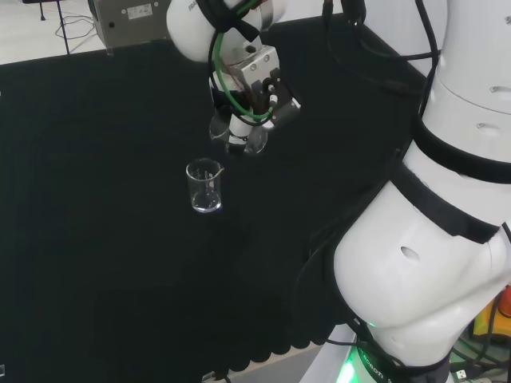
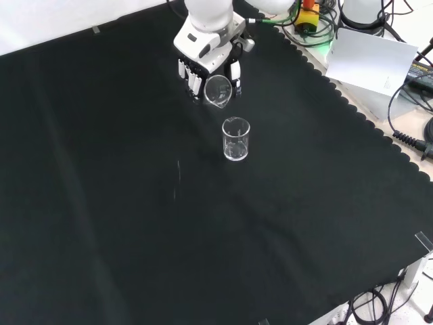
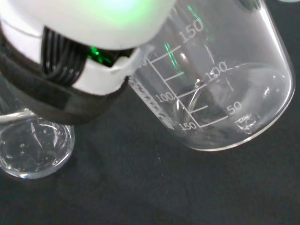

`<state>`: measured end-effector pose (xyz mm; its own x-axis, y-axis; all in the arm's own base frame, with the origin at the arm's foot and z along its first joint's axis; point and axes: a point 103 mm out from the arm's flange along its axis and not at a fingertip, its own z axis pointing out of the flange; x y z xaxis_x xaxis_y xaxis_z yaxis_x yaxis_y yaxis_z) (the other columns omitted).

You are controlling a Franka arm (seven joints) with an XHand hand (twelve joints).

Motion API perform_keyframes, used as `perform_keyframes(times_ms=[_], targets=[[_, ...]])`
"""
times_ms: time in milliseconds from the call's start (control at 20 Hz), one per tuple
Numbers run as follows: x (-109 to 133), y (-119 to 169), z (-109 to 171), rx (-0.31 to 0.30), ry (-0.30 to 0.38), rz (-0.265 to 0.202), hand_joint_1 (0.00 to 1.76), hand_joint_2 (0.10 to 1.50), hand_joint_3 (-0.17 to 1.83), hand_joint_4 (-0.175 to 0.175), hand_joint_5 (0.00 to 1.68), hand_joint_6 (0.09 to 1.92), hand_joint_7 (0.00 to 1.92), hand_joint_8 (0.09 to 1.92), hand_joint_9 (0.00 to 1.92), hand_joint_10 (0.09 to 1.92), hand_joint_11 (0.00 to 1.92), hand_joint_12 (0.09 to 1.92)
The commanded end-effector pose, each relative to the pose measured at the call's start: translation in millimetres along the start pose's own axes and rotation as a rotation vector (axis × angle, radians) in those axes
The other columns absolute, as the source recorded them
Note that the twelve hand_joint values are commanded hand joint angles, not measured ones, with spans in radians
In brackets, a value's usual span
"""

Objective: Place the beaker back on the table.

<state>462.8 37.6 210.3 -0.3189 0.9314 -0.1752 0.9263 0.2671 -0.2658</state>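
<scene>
You had the desk (image 2: 101, 203) under its black cloth as the biggest thing in play, and in the front view most of it lay bare toward the near edge and the left, with the scalloped right edge well away from the glassware. The white arm (image 1: 431, 239) bulked large at the right of the head view. The hand (image 2: 203, 68) hung near the top of the front view, its fingers curled round a clear beaker (image 2: 218, 90) held tilted, mouth turned toward the front camera — clamped on it, off the cloth. In the wrist view that beaker (image 3: 220, 89) lay slanted past the palm, its printed scale showing, and you could see nothing in it. A second beaker (image 2: 236, 139) stood upright on the cloth just in front of the hand in the front view, apart from the held one — it too looked empty.
</scene>
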Motion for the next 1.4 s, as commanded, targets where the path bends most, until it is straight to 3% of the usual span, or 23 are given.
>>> perform_keyframes(times_ms=[50, 350, 800, 900, 1000, 1400], targets=[[-22.8, 0.8, 12.5, -0.052, 0.128, -0.021, 1.14, 0.6, 0.86, 0.04, 1.16, 0.97, 1.49, 0.87, 1.61, 0.72, 1.26, 0.72], [-48.1, 7.7, 25.0, -0.092, 0.242, 0.007, 1.14, 0.6, 0.86, 0.041, 1.16, 0.97, 1.49, 0.87, 1.6, 0.72, 1.25, 0.72], [-76.7, 31.6, 45.4, -0.214, 0.394, -0.051, 1.14, 0.61, 0.86, 0.035, 1.14, 1.0, 1.47, 0.88, 1.59, 0.72, 1.24, 0.72], [-79.8, 37.2, 50.6, -0.231, 0.435, -0.074, 1.24, 0.59, 0.89, -0.102, 1.13, 1.01, 1.29, 0.94, 1.57, 0.73, 1.23, 0.72], [-82.6, 43.1, 55.8, -0.242, 0.485, -0.092, 1.28, 0.58, 0.91, -0.158, 1.13, 1.02, 1.22, 0.98, 1.56, 0.73, 1.23, 0.72], [-84.3, 69.7, 79.7, -0.219, 0.575, -0.121, 1.29, 0.6, 0.88, -0.175, 1.12, 1.02, 1.18, 0.99, 1.54, 0.72, 1.23, 0.73]])
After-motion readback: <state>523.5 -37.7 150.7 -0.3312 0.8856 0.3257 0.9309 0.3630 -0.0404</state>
